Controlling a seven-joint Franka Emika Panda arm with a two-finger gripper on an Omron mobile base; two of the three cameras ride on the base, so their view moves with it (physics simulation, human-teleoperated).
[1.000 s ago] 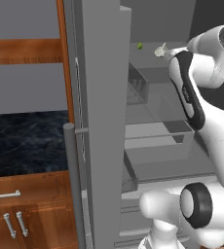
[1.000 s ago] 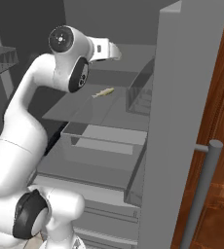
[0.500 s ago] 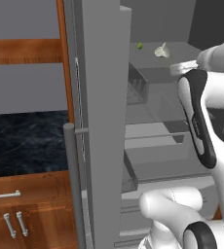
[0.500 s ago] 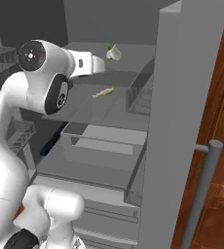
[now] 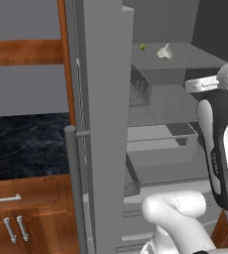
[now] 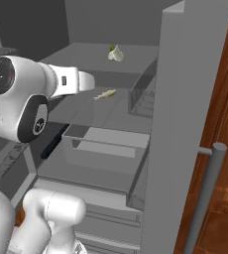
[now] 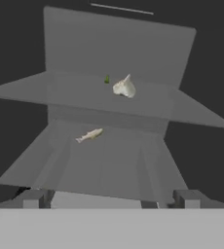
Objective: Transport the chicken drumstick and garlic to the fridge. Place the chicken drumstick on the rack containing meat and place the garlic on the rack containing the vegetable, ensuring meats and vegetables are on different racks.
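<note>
– What's inside the fridge [image 5: 106, 99]?

– Its door stands open. On the uppermost shelf, the rack containing the vegetable [image 7: 75, 95], the garlic [image 7: 124, 88] lies just beside the tiny green vegetable [image 7: 106, 79]. One level lower, on the rack containing meat [image 7: 109, 155], lies a small pale fish-like piece [image 7: 89, 135].

– And the drawer below?

– A clear bin [image 6: 106, 149] is pulled out; I can't tell what it holds.

– The gripper [image 7: 109, 198]?

– Its fingertips [image 7: 31, 198] stand spread wide apart, holding nothing, in front of the shelves.
</note>
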